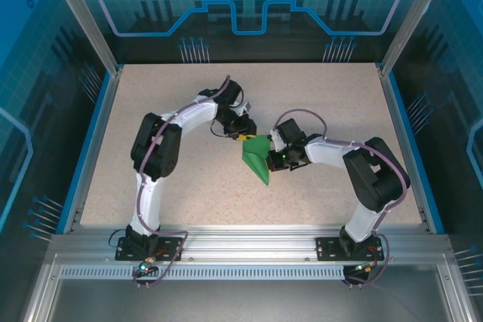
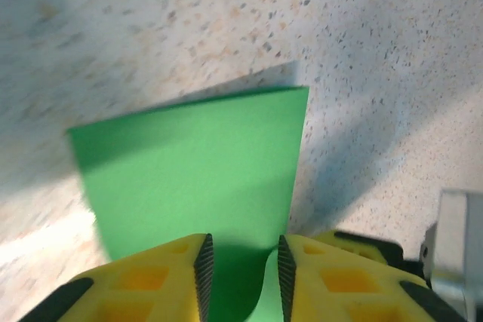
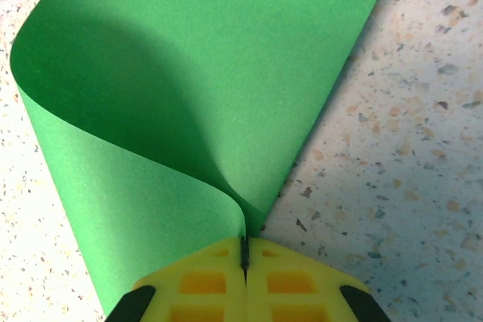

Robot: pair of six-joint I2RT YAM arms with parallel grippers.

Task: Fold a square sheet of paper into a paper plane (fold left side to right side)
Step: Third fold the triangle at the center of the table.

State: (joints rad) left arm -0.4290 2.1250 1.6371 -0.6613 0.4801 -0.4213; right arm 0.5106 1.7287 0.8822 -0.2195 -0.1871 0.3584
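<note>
Your right gripper point(image 3: 245, 253) is clamping one edge of the curled bright green paper sheet point(image 3: 189, 73); your left gripper point(image 2: 242, 262) is moving parted above the sheet, speckled tabletop point(image 2: 377, 73) lying open around.

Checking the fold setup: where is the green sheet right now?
In the top view the green sheet lies midway across the table, between the right gripper, shut on its curled edge, and the left gripper, open above it.
</note>
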